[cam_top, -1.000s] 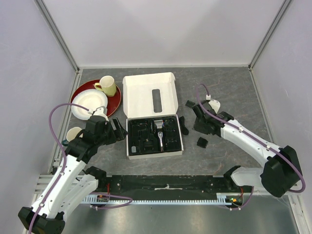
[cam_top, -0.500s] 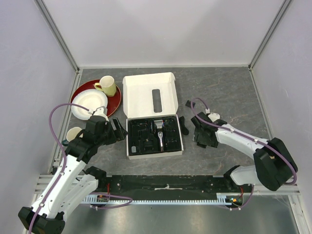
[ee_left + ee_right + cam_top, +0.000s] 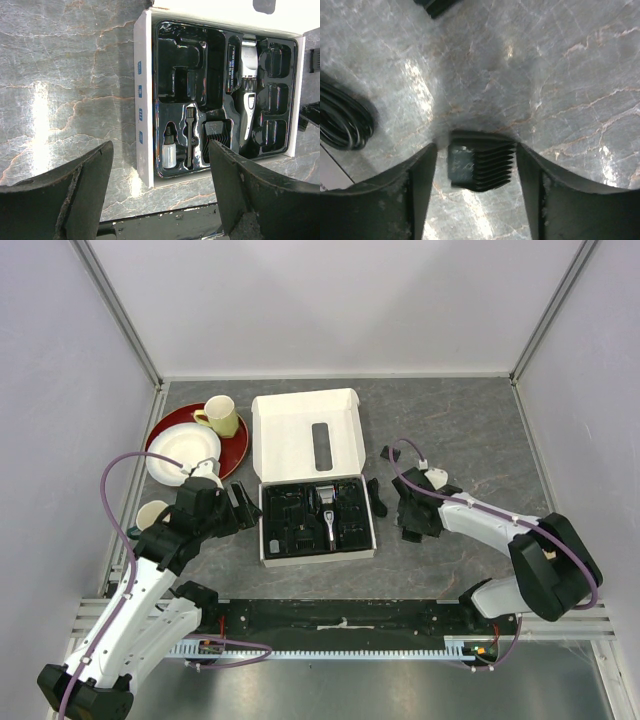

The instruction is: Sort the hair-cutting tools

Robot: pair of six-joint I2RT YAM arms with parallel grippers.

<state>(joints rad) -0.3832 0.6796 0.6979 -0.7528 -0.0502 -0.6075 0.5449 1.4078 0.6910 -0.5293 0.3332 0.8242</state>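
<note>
The black-and-silver clipper [image 3: 327, 510] [image 3: 248, 95] lies in the black moulded tray of the white box [image 3: 305, 435] [image 3: 142, 100]. A thin brush [image 3: 190, 135] and a comb attachment [image 3: 217, 135] also sit in tray slots. My left gripper [image 3: 243, 505] [image 3: 160, 200] hangs open and empty, left of the box. My right gripper [image 3: 412, 530] [image 3: 479, 190] is low over the table, right of the box. It is open, its fingers either side of a black comb attachment [image 3: 481, 167] that rests on the table. The coiled cord [image 3: 342, 122] [image 3: 377, 497] lies beside the box.
Another black attachment [image 3: 388, 453] [image 3: 436, 5] lies on the table behind the right gripper. A red tray [image 3: 238, 445] with a white plate [image 3: 183, 452] and a cup [image 3: 218, 416] stands at the back left. A second cup [image 3: 150, 512] is beside the left arm.
The right arm has come nearer and lower, onto the loose comb attachment, which now sits between its fingers. Its jaws opened wider. The left arm has not moved.
</note>
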